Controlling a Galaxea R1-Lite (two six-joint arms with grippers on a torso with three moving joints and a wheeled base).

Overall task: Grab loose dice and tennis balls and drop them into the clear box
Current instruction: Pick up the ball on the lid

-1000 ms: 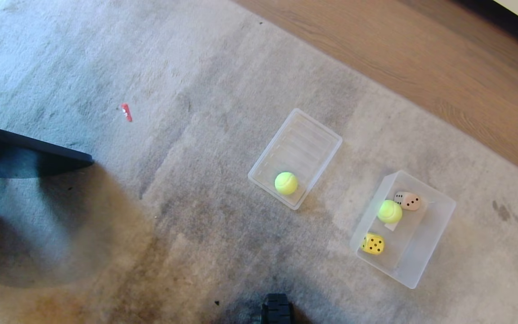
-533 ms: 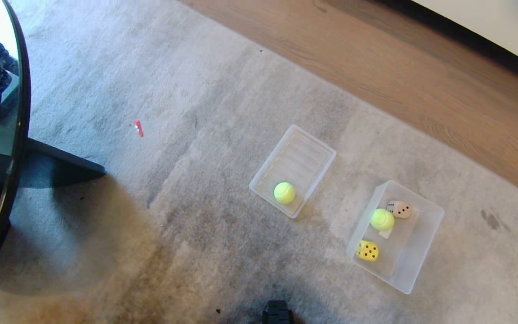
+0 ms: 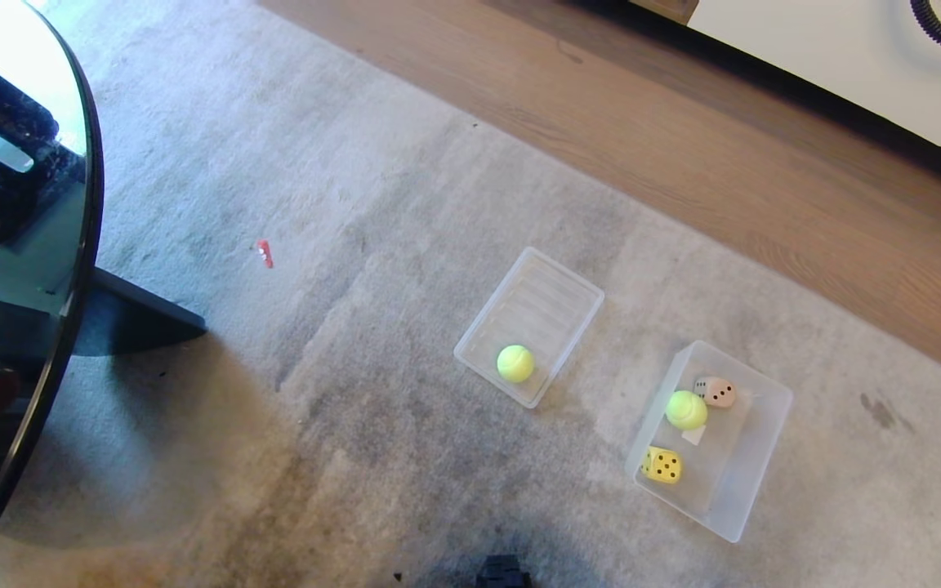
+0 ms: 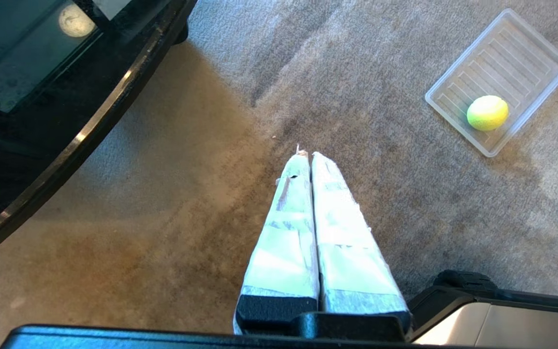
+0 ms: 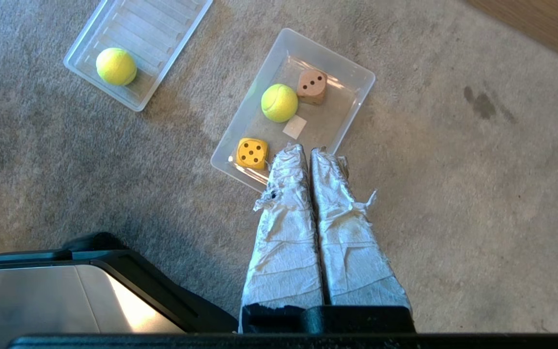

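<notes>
Now my next target, the loose tennis ball [image 3: 515, 363], sits in the shallow ridged tray [image 3: 556, 286] beside the clear box [image 3: 752, 457]. Light, fuzzy, springy: I'd grip across its middle. Left pincer [image 4: 306, 155] and right pincer [image 5: 307, 149] are both pressed together, empty.

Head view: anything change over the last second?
Only the camera: the view rose and widened, showing more of the glass table and white cabinet. The tennis ball stays in the shallow tray; the clear box keeps its ball and two dice. Nothing grasped.
</notes>
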